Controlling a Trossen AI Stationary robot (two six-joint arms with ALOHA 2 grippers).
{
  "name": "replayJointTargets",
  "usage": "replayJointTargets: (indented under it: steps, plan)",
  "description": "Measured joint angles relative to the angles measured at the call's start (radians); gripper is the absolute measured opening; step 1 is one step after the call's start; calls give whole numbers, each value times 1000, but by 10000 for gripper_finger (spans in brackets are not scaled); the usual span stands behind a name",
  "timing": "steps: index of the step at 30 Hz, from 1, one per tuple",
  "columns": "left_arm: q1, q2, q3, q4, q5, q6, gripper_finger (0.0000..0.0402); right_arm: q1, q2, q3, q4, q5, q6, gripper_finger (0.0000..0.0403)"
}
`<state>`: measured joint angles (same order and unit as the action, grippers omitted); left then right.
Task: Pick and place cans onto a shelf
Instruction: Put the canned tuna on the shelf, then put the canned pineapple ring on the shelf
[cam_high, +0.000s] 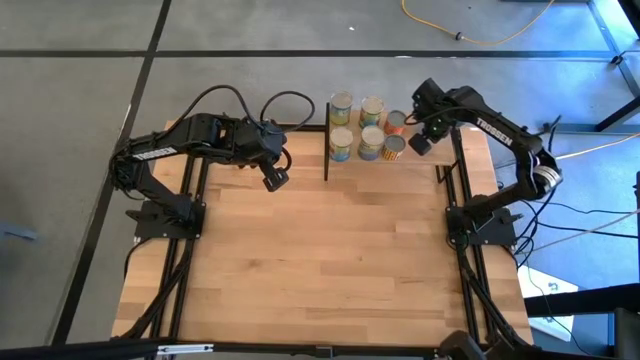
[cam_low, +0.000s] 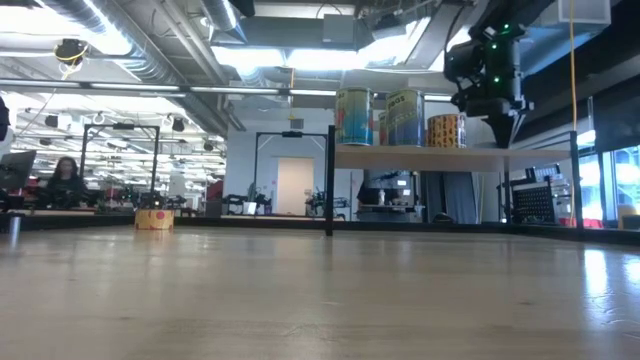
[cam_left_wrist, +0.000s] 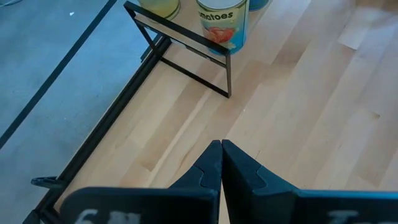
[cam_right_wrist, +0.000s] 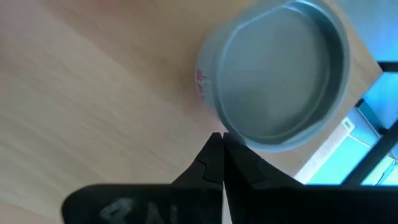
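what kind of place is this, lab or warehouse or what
Most likely an open-plan robotics lab or workshop: exposed ceiling ducts, a person at a desk behind the wooden table, and other black-framed rigs in the background.

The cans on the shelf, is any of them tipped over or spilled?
No, nothing stands out. The cans stand upright in neat rows on the shelf, and nothing is spilled. The right gripper, shut, hovers beside them; the left gripper, shut, waits apart.
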<state>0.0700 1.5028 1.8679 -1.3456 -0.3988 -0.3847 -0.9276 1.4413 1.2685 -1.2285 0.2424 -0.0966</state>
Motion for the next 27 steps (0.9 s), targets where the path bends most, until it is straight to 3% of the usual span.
replayJointTargets:
  steps: [5,13,19,23,27]
  plan:
    - [0,0,0,0,0,-1,0,0,4,0,4,-1,-9,0]
    - [11,0,0,-3,-12,-45,0,63,4,93,-159,-11,-17,0]
    - [61,0,0,-96,-21,-238,19,128,4,186,-173,-11,-19,0]
    - [121,0,-2,-236,45,-419,41,173,3,275,-177,-11,-24,0]
    - [165,2,-40,-214,99,-436,53,213,3,376,-179,-11,-43,0]
